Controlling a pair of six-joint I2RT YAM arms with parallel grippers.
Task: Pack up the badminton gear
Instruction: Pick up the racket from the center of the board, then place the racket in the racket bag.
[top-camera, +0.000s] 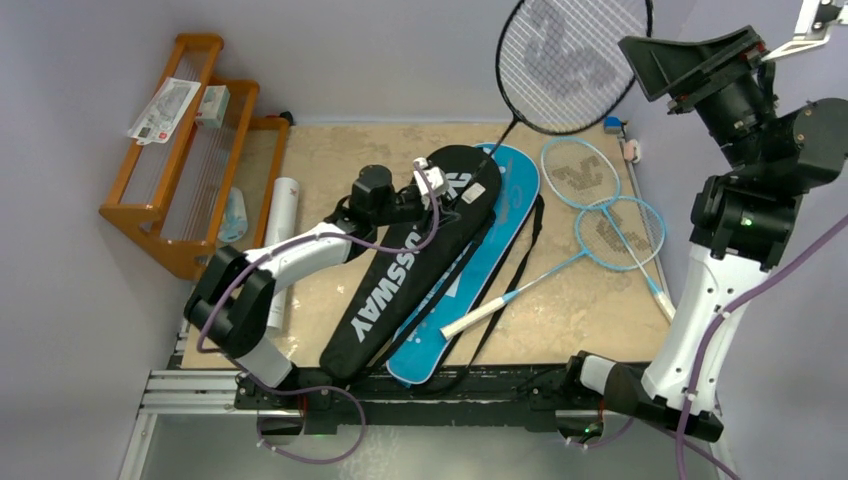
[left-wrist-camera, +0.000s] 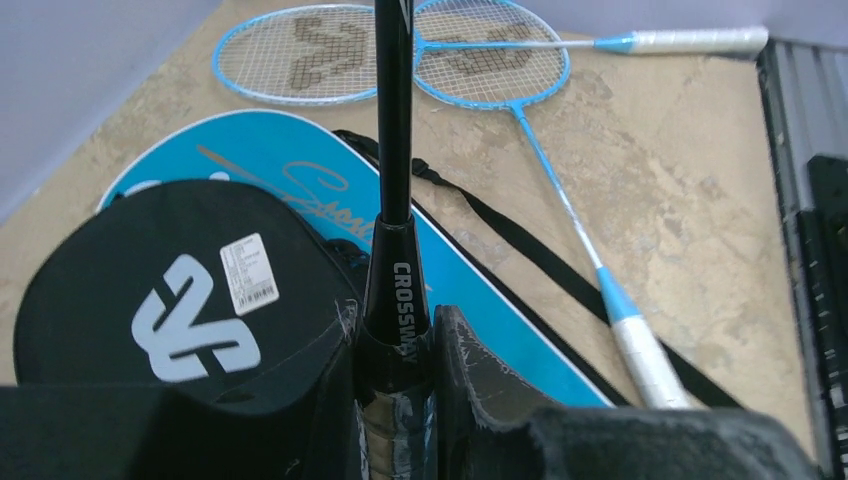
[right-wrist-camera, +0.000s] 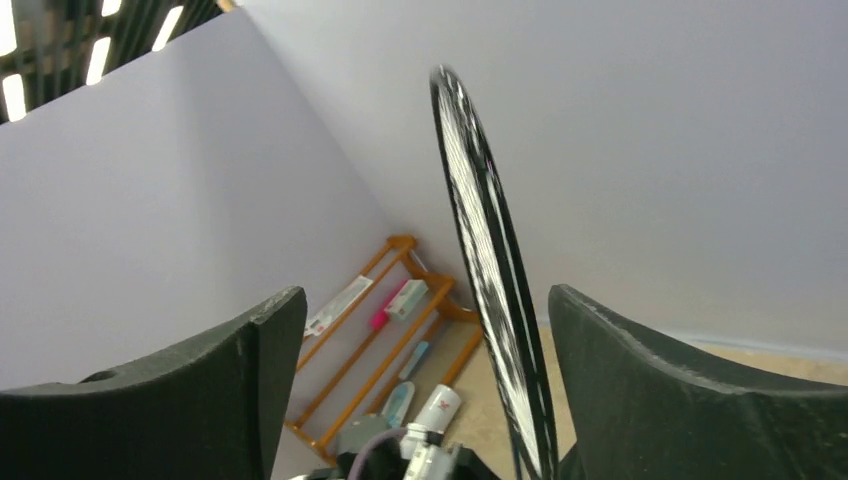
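My left gripper (top-camera: 432, 185) (left-wrist-camera: 395, 360) is shut on the black racket at the cone above its handle. The racket's shaft (left-wrist-camera: 393, 120) rises from the jaws and its head (top-camera: 575, 60) stands high over the table's far edge. My right gripper (top-camera: 690, 65) (right-wrist-camera: 425, 300) is open and raised beside that head, which shows edge-on (right-wrist-camera: 490, 270) between its fingers without touching them. The black "CROSSWAY" cover (top-camera: 400, 280) (left-wrist-camera: 150, 290) lies partly on the blue cover (top-camera: 500, 230) (left-wrist-camera: 290, 170). Two light-blue rackets (top-camera: 580, 175) (top-camera: 620, 230) lie to the right. The white tube (top-camera: 283, 215) lies to the left. No shuttlecock shows.
The orange wooden rack (top-camera: 180, 170) (right-wrist-camera: 400, 330) stands at the left wall with small packets on it. Black straps (top-camera: 515, 270) trail from the covers across the table. Two small objects (top-camera: 622, 135) sit at the table's far right corner. Walls close in on the left, back and right.
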